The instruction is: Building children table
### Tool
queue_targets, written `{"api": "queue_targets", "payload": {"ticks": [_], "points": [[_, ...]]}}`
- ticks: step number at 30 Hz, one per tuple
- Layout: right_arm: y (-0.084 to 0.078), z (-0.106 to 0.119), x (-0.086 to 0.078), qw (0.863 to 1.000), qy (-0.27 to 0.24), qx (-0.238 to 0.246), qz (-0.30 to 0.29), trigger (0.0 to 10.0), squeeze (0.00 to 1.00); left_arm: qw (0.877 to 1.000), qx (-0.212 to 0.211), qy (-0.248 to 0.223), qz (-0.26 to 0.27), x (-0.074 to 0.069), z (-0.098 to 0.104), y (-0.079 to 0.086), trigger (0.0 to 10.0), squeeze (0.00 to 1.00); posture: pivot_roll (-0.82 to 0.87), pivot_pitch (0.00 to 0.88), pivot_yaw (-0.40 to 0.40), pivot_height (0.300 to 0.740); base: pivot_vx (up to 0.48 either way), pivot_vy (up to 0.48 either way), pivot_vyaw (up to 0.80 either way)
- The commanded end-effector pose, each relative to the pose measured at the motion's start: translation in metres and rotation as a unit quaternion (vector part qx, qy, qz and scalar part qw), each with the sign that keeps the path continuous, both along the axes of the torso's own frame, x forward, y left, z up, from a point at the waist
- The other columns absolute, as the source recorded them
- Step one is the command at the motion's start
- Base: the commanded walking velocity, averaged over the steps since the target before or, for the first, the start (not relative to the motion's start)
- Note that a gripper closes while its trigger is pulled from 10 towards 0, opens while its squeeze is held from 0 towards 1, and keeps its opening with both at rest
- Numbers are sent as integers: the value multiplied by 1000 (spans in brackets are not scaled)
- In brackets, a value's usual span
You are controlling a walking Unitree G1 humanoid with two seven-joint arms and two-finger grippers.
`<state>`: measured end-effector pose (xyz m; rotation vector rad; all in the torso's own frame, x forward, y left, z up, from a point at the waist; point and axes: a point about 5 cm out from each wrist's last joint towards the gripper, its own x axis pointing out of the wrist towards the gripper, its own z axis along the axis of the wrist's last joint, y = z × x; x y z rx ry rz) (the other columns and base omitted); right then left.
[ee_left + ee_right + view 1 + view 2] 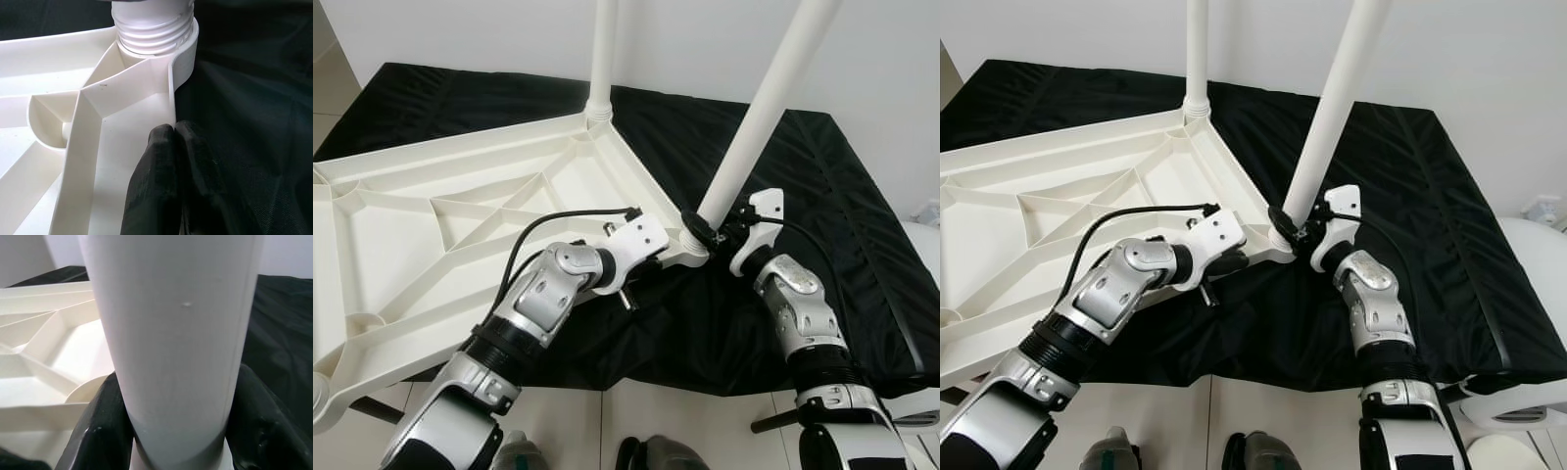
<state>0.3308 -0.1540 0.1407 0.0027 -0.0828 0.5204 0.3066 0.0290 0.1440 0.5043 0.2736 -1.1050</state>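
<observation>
A white plastic table top (401, 225) lies upside down on a black cloth. One white leg (603, 49) stands upright in its far corner. A second leg (759, 117) leans at the near right corner, its threaded end (151, 29) sitting in the corner socket. My right gripper (710, 233) is shut on this leg just above the socket, one black finger (105, 421) on each side. My left gripper (173, 129) is shut on the table top's rim (171, 93), a short way from that corner.
The black cloth (822, 196) covers a low surface reaching to the white wall (685, 39). A white rounded object (1528, 392) stands at the right. Tiled floor (646, 421) lies below the cloth's front edge, and a dark bar (372, 409) sticks out at the lower left.
</observation>
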Motion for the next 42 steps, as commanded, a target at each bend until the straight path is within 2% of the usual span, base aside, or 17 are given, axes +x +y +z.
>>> {"api": "queue_targets", "payload": {"ticks": [1,3,4,7,9,10,19,20,30,32,33,35,39,42], "points": [[23,12,-2,999,-23,17,-13,10000,0,999,-7,8,-39,-11,-1,-15,10000,0,39,47,-102,740,0,0,0],[23,12,-2,999,-23,17,-13,10000,0,999,-7,8,-39,-11,-1,-15,10000,0,39,47,-102,740,0,0,0],[39,11,-3,990,-11,39,-133,10000,0,999,-8,9,-41,-11,-1,-16,10000,0,39,48,-102,740,0,0,0],[39,11,-3,990,-11,39,-133,10000,0,999,-8,9,-41,-11,-1,-16,10000,0,39,48,-102,740,0,0,0],[46,11,-2,975,-1,48,-217,10000,0,999,-9,8,-41,-11,-1,-17,10000,0,40,44,-103,740,0,0,0],[48,12,-2,970,0,47,-238,10000,0,999,-9,8,-41,-11,-1,-17,10000,0,41,43,-103,740,0,0,0],[49,15,-5,965,1,38,-259,10000,0,999,-9,7,-39,-11,-1,-16,10000,0,45,39,-109,740,0,0,0],[46,14,-6,964,0,38,-262,10000,1000,999,-9,8,-39,-11,-1,-16,10000,0,45,38,-110,740,0,0,0],[39,15,-14,966,-14,44,-254,10000,1000,999,-9,9,-39,-13,-3,-17,10000,0,41,29,-111,740,0,0,0],[36,11,-16,973,-9,46,-226,10000,1000,999,-9,8,-40,-12,-3,-17,10000,0,39,22,-110,740,0,0,0],[34,7,-16,978,-4,47,-206,10000,0,999,-8,8,-40,-12,-3,-17,10000,0,39,21,-109,740,0,0,0],[28,0,-18,984,15,59,-167,10000,0,999,-8,7,-42,-12,-3,-18,10000,0,38,15,-109,740,0,0,0],[25,-3,-19,986,22,66,-154,10000,0,999,-8,7,-42,-12,-3,-18,10000,0,38,15,-109,740,0,0,0],[19,-9,-24,994,28,65,-87,10000,0,999,-8,4,-42,-11,-1,-18,10000,0,40,7,-111,740,0,0,0]]}}
